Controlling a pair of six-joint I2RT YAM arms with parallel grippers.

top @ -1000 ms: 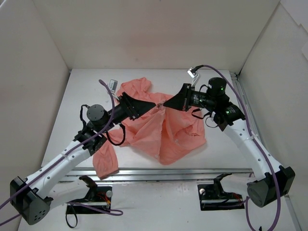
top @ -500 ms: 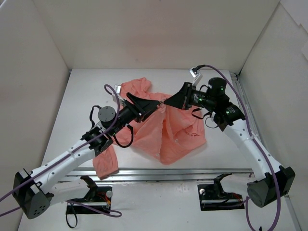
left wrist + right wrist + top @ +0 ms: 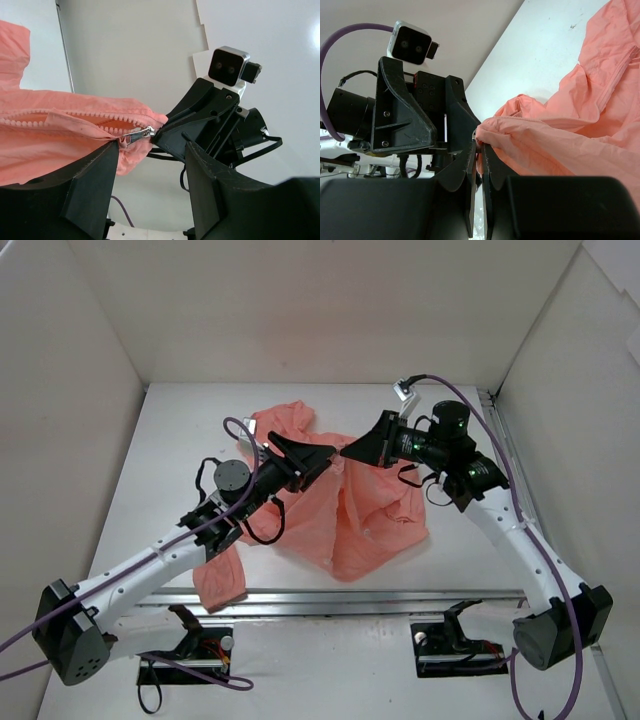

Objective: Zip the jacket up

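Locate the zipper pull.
Left wrist view, centre: the zipper pull hangs at the jacket edge, between the open fingers of the left gripper, beside the shut tips of the right gripper.

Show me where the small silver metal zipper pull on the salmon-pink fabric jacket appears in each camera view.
Top external: too small to make out, on the jacket edge where left gripper and right gripper meet.
Left wrist: zipper pull at centre, between the open left gripper's fingers.
Right wrist: not visible, hidden by fabric.
Shared landmark: the right gripper shut on the jacket's tip.
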